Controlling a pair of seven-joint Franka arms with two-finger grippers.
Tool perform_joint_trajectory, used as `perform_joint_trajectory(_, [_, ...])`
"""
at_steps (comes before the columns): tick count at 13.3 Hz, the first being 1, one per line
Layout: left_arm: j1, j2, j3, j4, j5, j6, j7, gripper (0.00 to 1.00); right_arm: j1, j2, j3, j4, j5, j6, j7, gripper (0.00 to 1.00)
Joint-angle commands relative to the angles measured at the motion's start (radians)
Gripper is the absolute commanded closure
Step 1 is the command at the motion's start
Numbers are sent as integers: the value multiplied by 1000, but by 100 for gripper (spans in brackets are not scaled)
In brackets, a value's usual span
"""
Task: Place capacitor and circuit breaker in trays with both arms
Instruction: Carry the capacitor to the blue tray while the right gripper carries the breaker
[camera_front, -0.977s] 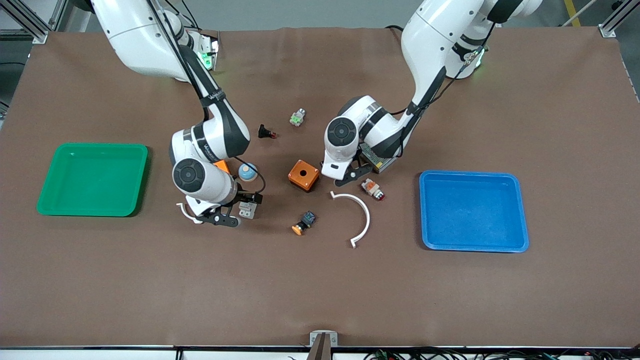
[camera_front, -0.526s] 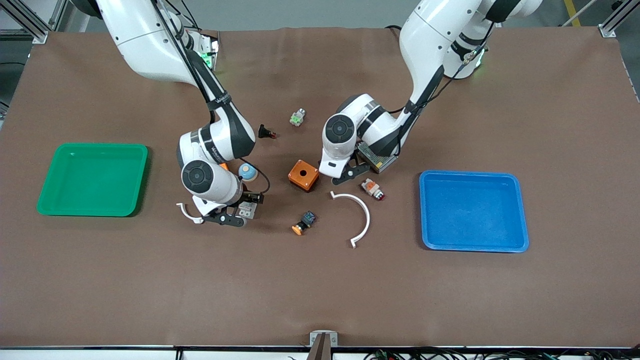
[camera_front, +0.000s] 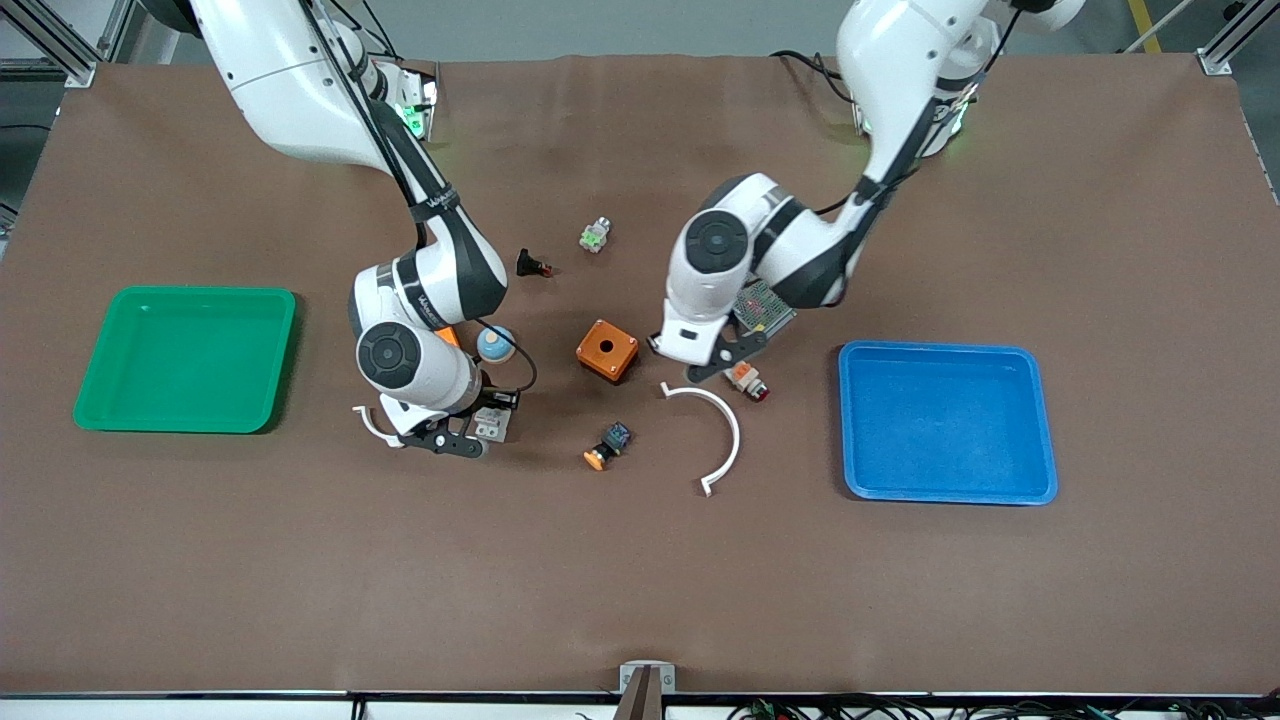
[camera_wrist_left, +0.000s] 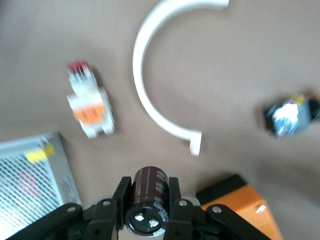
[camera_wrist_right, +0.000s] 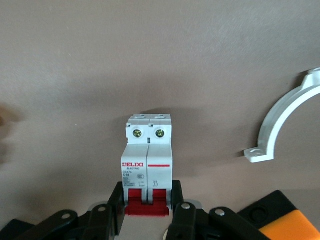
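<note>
My left gripper (camera_front: 712, 362) is shut on the capacitor (camera_wrist_left: 148, 199), a dark cylinder with a silvery end. It holds the capacitor above the table, between the orange box (camera_front: 607, 350) and the white-and-orange button (camera_front: 745, 377). In the front view the capacitor is hidden by the hand. In the left wrist view my left gripper (camera_wrist_left: 147, 187) clamps it on both sides. My right gripper (camera_front: 478, 425) is shut on the white circuit breaker (camera_front: 490, 425). In the right wrist view my right gripper (camera_wrist_right: 148, 197) grips the circuit breaker (camera_wrist_right: 148, 157) at its red lever end, low over the mat.
A green tray (camera_front: 185, 360) lies at the right arm's end and a blue tray (camera_front: 945, 420) at the left arm's end. A white arc (camera_front: 722, 432), a black-and-blue switch (camera_front: 608, 445), a black push-button (camera_front: 532, 265), a metal mesh unit (camera_front: 762, 305) and a blue-topped knob (camera_front: 495, 345) lie mid-table.
My left arm has swung toward the blue tray with the capacitor, its hand now by the white-and-orange button. My right gripper has shifted only slightly with the circuit breaker.
</note>
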Motion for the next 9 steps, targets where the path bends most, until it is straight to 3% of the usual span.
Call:
perform_joint_trajectory(1, [115,-84,-4,-29,19,-37,112,100,-60,-113,-2,37,11,-180,-6,75])
perform_joint_trajectory(4, [232,-103,-4,-27,20,-37,247,100,-192,-201,-2,117,0,-458,-81,74])
perform_joint_trajectory(9, [428,-103,-3,-37,22,-83,471,100,-423,-308,-2,106,-98,-633,-407,75])
